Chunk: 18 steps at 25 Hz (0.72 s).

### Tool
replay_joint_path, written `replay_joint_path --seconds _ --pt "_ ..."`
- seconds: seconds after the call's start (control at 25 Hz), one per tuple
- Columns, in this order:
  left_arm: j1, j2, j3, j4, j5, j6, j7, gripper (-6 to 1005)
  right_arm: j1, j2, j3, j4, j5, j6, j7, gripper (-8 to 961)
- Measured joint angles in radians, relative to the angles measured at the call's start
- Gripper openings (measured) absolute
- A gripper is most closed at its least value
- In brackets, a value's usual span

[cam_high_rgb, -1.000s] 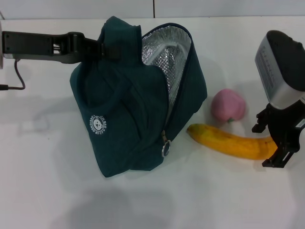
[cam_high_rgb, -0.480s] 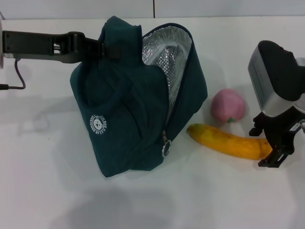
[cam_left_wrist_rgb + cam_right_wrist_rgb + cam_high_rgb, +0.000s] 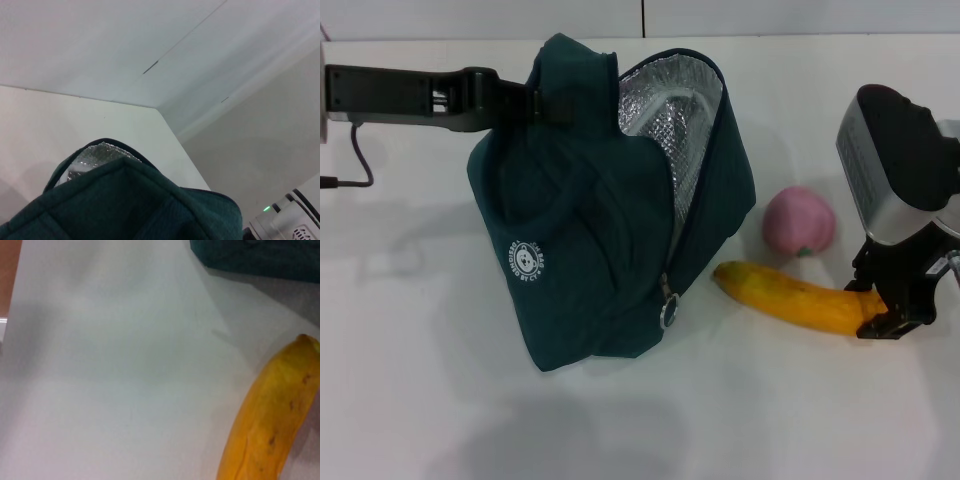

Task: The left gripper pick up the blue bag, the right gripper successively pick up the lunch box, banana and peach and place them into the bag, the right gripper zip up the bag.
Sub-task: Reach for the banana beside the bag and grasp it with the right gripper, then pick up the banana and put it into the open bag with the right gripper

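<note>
Right gripper (image 3: 887, 303) sits low at the banana's (image 3: 798, 297) right end, fingers either side of that tip; looks like it's touching or about to clamp, can't tell if it's closed on it yet. Banana lies flat on the table (image 3: 420, 400), long axis running left-right, slightly slanted, its other tip pointing toward the bag (image 3: 590, 230). So the fruit stretches away from the right gripper toward the bag, and the right arm is clearly the nearer one. Wrist view shows the banana close up, the bag's corner beyond it.

Peach (image 3: 799, 221) is just behind the banana, near but apart, right of the bag.

Bag stands mid-table, mouth open, foil lining showing; lunch box (image 3: 672, 112) rim seems visible inside, so step one is judged done. Zipper pull (image 3: 669, 315) hangs at the front edge.

Farther back, left gripper (image 3: 545, 105) holds the bag's top edge, pinched on fabric, arm reaching in from the left.

Judged step: banana grasp, then carry left to the opening
</note>
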Motion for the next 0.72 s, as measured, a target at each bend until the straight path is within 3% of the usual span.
replay_joint_path --seconds 0.2,0.36,0.6,0.72 --pt "0.003 0.000 0.000 0.000 0.000 0.000 0.002 60 0.001 -0.001 0.003 -0.010 0.003 -0.026 0.001 438" --pt "0.004 0.000 0.000 0.000 0.000 0.000 0.002 60 0.013 -0.004 0.043 -0.044 0.014 -0.123 -0.001 438" --pt "0.004 0.002 -0.001 0.000 0.000 0.000 0.002 60 0.073 -0.006 0.206 -0.079 0.066 -0.446 -0.004 438" --pt "0.003 0.002 -0.004 0.000 0.000 0.000 0.001 61 0.093 -0.017 0.235 -0.068 0.130 -0.514 0.004 438"
